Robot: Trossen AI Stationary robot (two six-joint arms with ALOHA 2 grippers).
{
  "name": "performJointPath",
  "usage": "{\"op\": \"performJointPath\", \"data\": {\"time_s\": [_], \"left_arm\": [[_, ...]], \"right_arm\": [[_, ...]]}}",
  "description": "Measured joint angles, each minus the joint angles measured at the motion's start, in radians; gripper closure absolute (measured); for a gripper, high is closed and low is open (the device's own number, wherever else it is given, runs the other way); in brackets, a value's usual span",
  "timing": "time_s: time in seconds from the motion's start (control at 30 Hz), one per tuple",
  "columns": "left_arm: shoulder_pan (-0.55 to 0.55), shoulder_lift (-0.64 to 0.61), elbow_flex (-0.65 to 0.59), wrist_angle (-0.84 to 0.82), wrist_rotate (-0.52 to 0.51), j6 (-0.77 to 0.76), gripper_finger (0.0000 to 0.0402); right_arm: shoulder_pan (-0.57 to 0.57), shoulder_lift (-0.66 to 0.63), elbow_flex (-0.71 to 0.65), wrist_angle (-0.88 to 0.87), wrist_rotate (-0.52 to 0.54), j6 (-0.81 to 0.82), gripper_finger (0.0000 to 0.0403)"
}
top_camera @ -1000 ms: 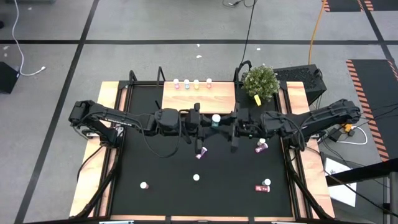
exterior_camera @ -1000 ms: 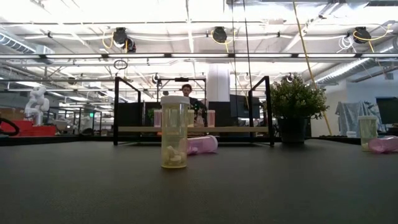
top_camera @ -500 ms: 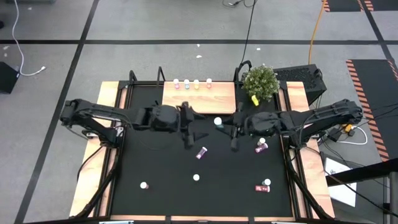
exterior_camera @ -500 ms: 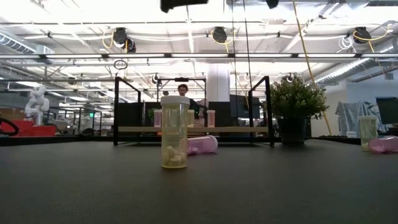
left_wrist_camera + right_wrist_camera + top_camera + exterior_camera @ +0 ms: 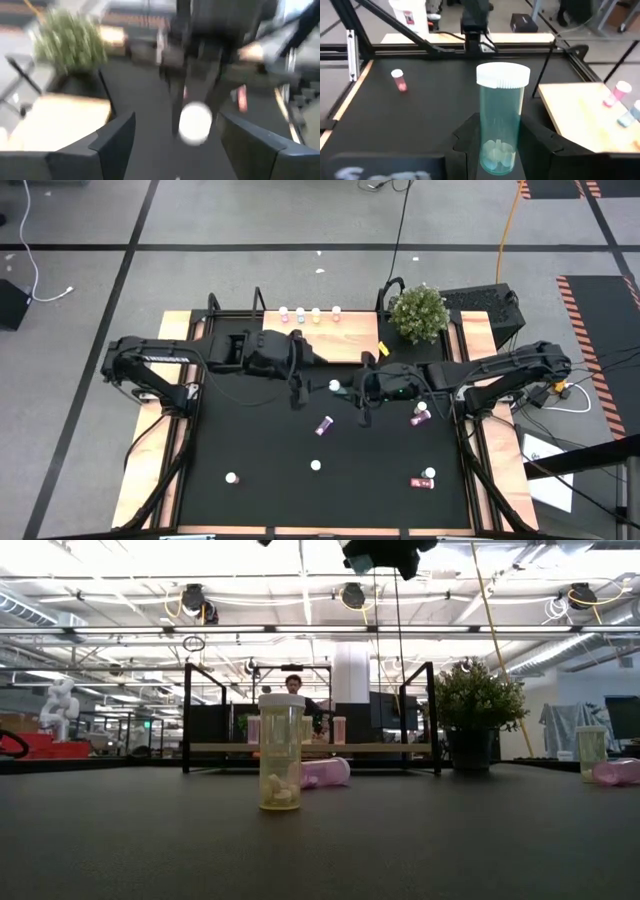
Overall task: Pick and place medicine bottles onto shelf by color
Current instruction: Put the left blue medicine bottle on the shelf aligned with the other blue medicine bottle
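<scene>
Translucent green plastic medicine bottle point(image 5: 501, 125) with ribbed white cap sits upright between my right gripper point(image 5: 495, 150) fingers, clamped, above table centre point(image 5: 334, 386). A second ago it hung nearer my left gripper point(image 5: 297, 385), which has since pulled back, fingers spread and empty. Handover isn't done; the left gripper coming back toward it is next. White pills show inside.

Left wrist view blurred; plant point(image 5: 70, 42) smeared

Bright overhead lighting; left wrist view motion-blurred.
</scene>
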Motion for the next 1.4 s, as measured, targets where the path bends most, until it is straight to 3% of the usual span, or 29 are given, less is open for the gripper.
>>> {"op": "performJointPath", "data": {"time_s": [0.2,0.43,0.93,1.2,1.4], "left_arm": [[0.013,0.024,0.030,-0.022,0.062,0.005,0.0108],[0.038,0.025,0.028,-0.052,0.058,0.024,0.0081],[0.038,0.020,0.028,-0.017,0.077,0.030,0.0114],[0.012,0.050,0.028,-0.011,0.150,0.079,0.0113],[-0.001,0.051,0.029,0.017,0.150,0.124,0.0117]], "right_arm": [[-0.009,0.003,0.001,0.002,0.000,-0.063,0.0299],[-0.040,0.002,0.001,-0.004,0.003,-0.048,0.0299],[-0.034,0.002,0.001,-0.004,-0.051,-0.040,0.0298],[-0.034,0.002,0.001,0.043,-0.050,-0.085,0.0298],[-0.034,0.002,0.001,0.040,-0.051,-0.093,0.0298]]}}
